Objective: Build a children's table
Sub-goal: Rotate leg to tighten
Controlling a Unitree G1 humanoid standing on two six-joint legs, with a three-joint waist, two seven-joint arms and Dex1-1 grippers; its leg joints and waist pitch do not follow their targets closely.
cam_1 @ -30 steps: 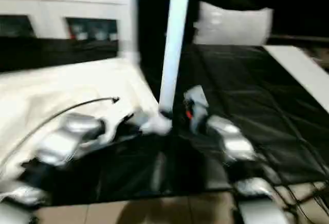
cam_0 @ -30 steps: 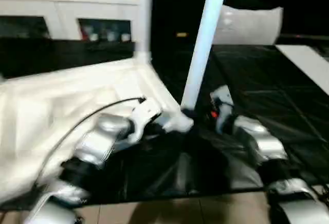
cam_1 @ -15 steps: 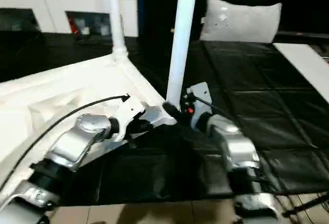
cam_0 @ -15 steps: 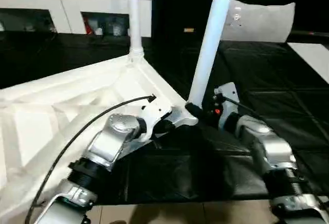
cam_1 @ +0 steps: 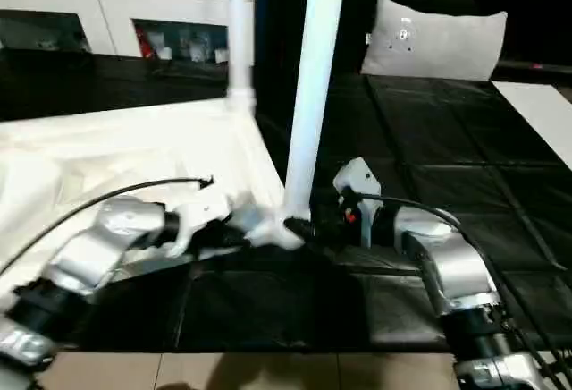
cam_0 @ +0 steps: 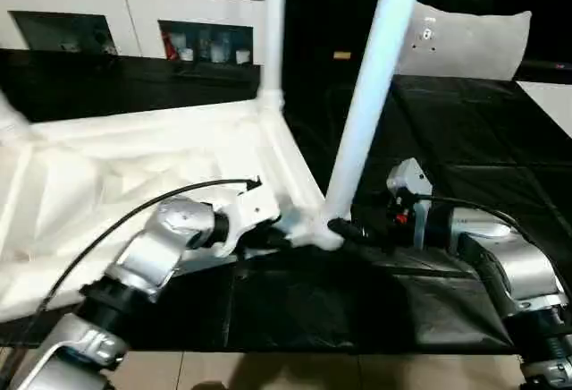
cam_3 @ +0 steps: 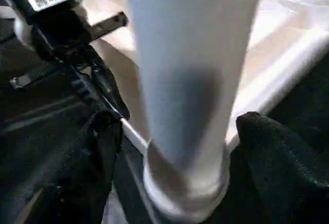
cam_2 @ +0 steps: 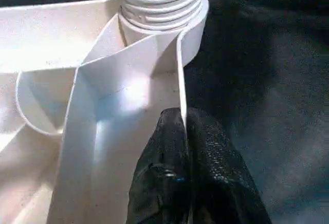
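The children's table [cam_0: 134, 175] lies upside down on a black mat [cam_0: 465, 166], its ribbed white underside facing up. Two of its legs stand upright in corner sockets: the near leg [cam_0: 371, 95] rises from the corner closest to the robot, leaning slightly, and the far leg [cam_0: 273, 28] stands in the next corner along the same edge, farther from the robot. At the picture's left edge of the left eye view a rounded white shape sits at a further corner, too little of it in view to tell what it is.

The left gripper [cam_2: 182, 131] is clenched on the thin side wall of the table top, just beside the near corner socket; in the left wrist view its two black fingers [cam_2: 216, 157] press together with the white wall pinched between them, and the ribbed base of the near leg sits in the socket right behind. A black cable [cam_0: 134, 220] arcs over the left forearm.

The right gripper [cam_3: 175, 147] is released, its fingers [cam_3: 277, 157] spread wide on either side of the near leg's base. In the right wrist view the leg fills the gap between them, and neither finger plainly touches it.

Beyond the mat a white pillow [cam_0: 469, 41] leans upright, and white glass-door cabinets [cam_0: 134, 32] run along the back on the left. Pale floor tiles [cam_0: 295, 372] show at the near edge of the mat.
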